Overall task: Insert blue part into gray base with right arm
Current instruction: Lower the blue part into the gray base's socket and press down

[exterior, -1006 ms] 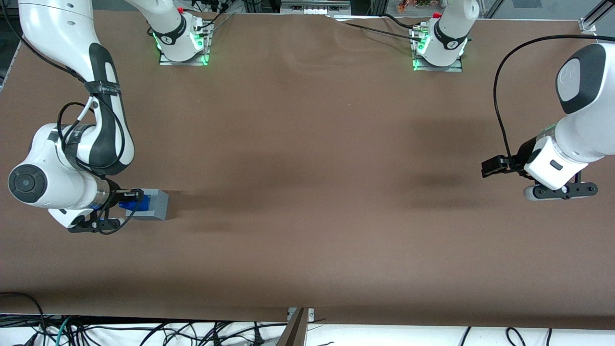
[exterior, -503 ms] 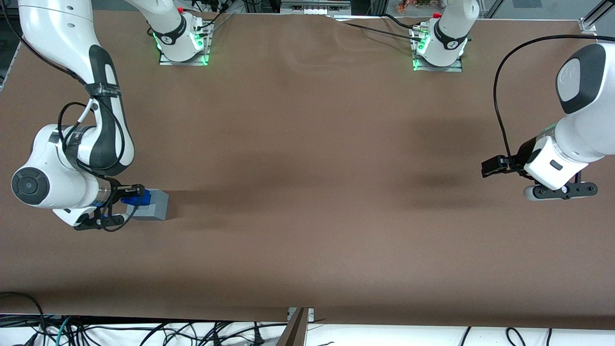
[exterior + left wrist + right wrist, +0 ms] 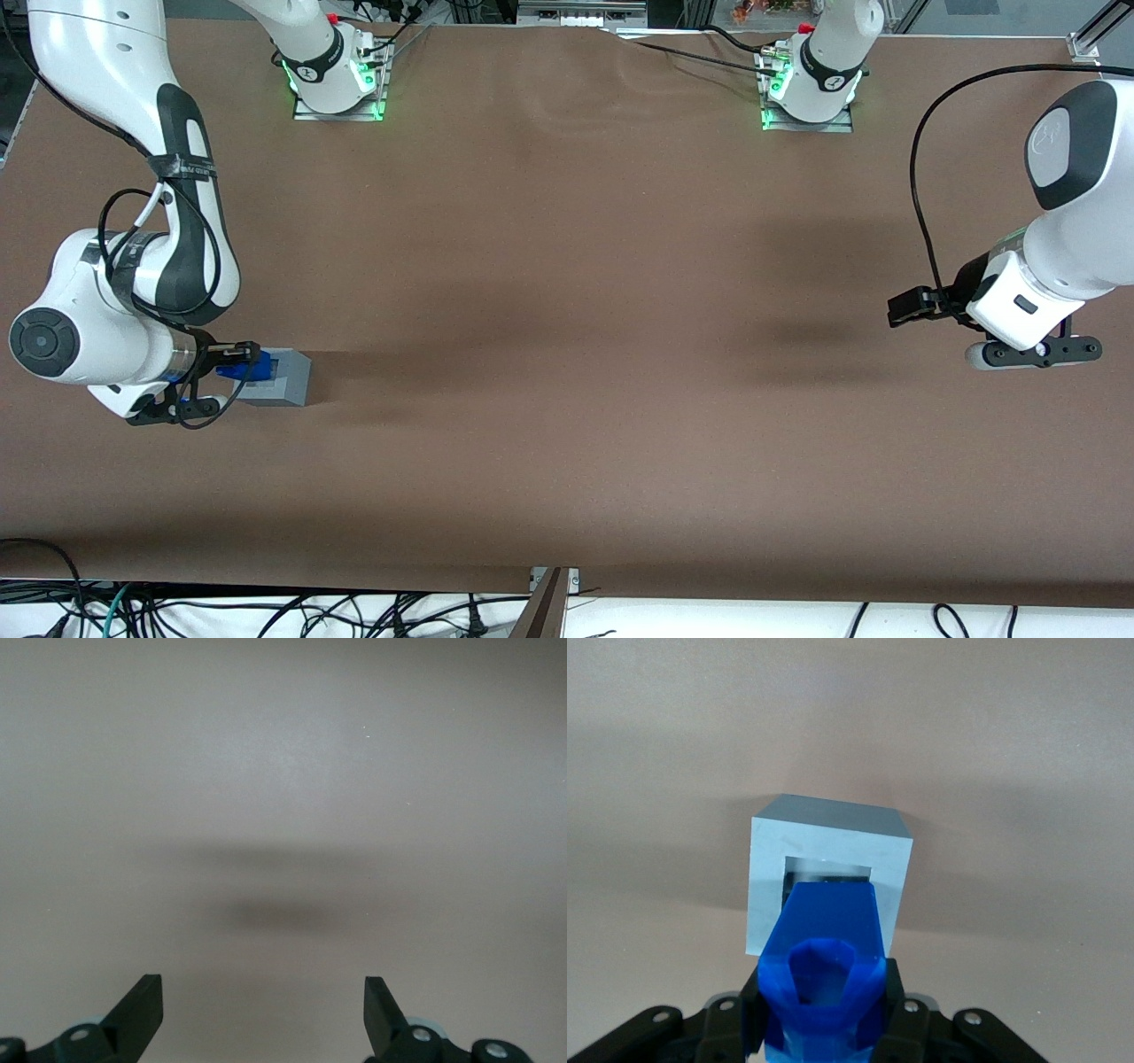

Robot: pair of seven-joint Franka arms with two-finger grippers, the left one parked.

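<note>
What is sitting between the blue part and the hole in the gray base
Nothing visible. The tool is shut on the blue part, holding it just above the gray base, and the part's tip already overlaps the open hole.

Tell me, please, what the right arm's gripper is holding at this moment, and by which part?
The gripper is shut on the blue part, clamping its two opposite sides near the wrist-side end, above the gray base.

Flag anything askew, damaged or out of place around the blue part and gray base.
Nothing stands out. The gripper holds the blue part over the gray base, lined up with the square recess but not yet seated. The base sits flat on the brown table; nothing looks damaged.
</note>
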